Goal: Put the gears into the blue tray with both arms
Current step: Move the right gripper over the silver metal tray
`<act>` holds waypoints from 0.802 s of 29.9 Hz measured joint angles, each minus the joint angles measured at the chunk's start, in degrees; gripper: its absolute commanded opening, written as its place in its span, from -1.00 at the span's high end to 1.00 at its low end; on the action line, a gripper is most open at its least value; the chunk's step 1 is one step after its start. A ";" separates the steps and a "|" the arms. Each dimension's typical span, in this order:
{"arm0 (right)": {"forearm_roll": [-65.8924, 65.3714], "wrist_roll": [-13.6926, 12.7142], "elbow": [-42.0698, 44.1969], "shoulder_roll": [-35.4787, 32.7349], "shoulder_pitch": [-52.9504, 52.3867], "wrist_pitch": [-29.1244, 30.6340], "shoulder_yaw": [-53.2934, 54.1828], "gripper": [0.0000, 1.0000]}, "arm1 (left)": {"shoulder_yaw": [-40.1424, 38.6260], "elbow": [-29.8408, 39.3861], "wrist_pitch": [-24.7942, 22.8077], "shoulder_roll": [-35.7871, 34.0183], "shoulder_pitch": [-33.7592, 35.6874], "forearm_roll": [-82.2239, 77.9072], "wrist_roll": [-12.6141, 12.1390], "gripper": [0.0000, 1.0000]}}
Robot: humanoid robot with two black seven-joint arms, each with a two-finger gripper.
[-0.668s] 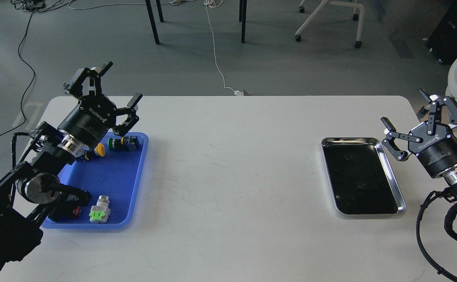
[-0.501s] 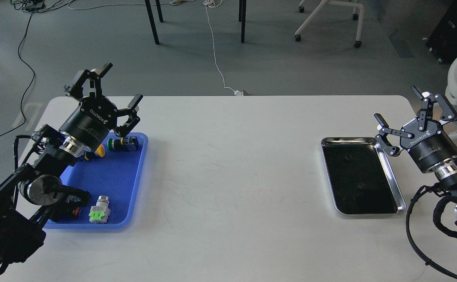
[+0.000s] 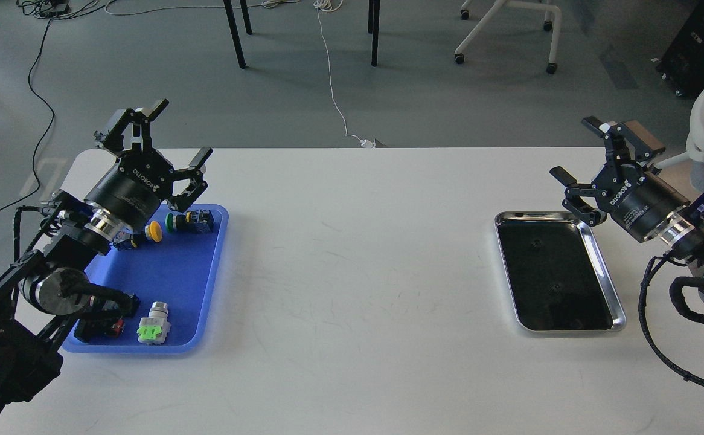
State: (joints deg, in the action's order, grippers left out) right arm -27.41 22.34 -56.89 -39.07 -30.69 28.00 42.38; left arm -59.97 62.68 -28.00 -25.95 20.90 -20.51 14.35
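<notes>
Nothing lies inside the shiny steel tray (image 3: 607, 279) on the right of the table. The blue tray (image 3: 174, 275) sits at the left and holds only push-button switches. My left gripper (image 3: 177, 133) hovers over the blue tray's far end, open and empty. My right gripper (image 3: 575, 150) hangs open and empty above the table just beyond the steel tray's far right corner, tilted to the left. Part of the blue tray's left side is hidden by my left arm.
In the blue tray lie a yellow-capped switch (image 3: 154, 231), a green-capped one (image 3: 175, 222), a light-green and white one (image 3: 154, 326) and a red one (image 3: 112, 327). Bare white tabletop (image 3: 358, 272) spans the gap between the trays. Chair legs and cables are on the floor beyond.
</notes>
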 measured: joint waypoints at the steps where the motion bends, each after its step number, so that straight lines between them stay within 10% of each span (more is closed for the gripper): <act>1: -2.32 0.57 0.14 -0.59 -0.97 0.00 -0.77 -0.98 | -0.03 -0.01 0.00 -0.05 0.00 0.00 0.06 -0.97; 7: -24.76 5.37 0.21 -6.33 -9.68 0.01 -10.21 -0.98 | -0.03 0.14 0.00 -0.23 0.00 0.01 2.11 -0.97; 24: -64.10 5.67 0.61 -8.49 -35.65 0.00 -43.72 -0.96 | -0.22 0.95 0.00 -0.34 -0.15 0.13 3.06 -0.97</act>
State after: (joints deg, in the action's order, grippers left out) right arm -91.51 28.01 -56.28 -47.56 -66.34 28.00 -1.35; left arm -60.20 63.63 -28.00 -26.29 20.74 -20.39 17.41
